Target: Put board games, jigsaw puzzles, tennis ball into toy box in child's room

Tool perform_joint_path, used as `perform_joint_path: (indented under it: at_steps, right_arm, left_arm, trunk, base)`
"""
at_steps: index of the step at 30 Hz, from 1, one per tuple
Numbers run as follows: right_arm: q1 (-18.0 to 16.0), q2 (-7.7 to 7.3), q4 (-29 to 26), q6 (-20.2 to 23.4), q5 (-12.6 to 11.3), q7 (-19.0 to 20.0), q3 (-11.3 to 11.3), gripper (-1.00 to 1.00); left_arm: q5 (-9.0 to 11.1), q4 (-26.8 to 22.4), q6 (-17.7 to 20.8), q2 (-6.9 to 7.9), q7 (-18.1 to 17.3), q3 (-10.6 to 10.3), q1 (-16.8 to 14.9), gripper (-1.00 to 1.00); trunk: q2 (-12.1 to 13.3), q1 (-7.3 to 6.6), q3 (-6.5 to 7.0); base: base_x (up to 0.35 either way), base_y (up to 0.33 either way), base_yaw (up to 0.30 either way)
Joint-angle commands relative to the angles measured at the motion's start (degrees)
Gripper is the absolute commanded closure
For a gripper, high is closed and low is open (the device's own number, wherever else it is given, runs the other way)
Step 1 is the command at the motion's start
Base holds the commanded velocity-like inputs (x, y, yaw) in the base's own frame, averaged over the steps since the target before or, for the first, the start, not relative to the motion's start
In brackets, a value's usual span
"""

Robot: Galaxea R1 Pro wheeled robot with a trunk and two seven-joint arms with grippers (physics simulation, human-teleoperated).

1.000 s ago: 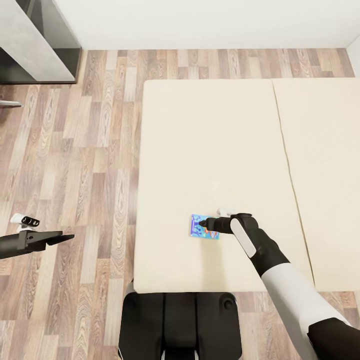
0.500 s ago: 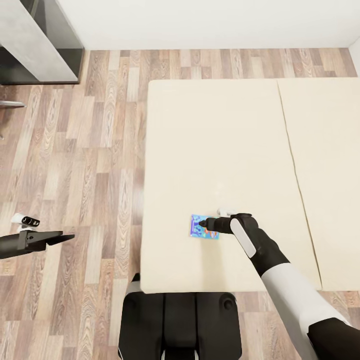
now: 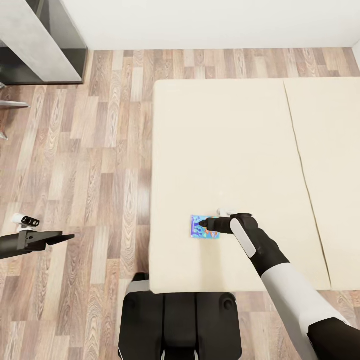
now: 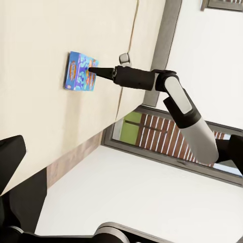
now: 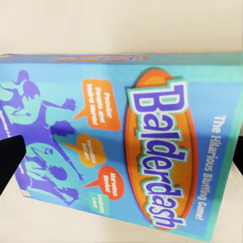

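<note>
— Looking down from the head camera, where is the small blue board game box (image 3: pixel 204 227) printed "Balderdash"?
— Held in the right gripper above the beige mattress of the low wide bed (image 3: pixel 225 150), near its front edge.
— And the black right gripper (image 3: pixel 203 224)?
— Its tips sit over the box's right half; the fingers hold it.
— The black left gripper (image 3: pixel 62 238)?
— Out over the wood-plank floor (image 3: pixel 85 165), holding nothing, fingers spread open.
— Any container?
— A grey cabinet (image 3: pixel 35 40) stands at the far left.

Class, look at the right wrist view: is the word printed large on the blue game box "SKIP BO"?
No: the blue board game held over the bed reads "Balderdash" in large purple letters on an orange oval.
</note>
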Motion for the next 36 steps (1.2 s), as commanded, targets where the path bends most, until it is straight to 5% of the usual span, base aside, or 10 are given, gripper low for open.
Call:
perform_joint_path:
  at_steps: [1,36]
  right_arm:
    - [0.0,-0.06,-0.1,0.2,-0.6,-0.5,0.2,-1.00]
    - [0.1,-0.06,-0.1,0.1,-0.6,-0.5,0.2,-1.00]
  left_arm:
    - [0.2,0.0,0.6,0.08,-0.2,-0.3,-0.1,-1.00]
    - [0.2,0.0,0.6,0.08,-0.2,-0.3,-0.1,-1.00]
  trunk:
    - [-0.1,0.04,-0.06]
    - [-0.1,0.04,-0.06]
  base:
    - [0.000,0.121,0.000]
    - [0.000,0.054,0.000]
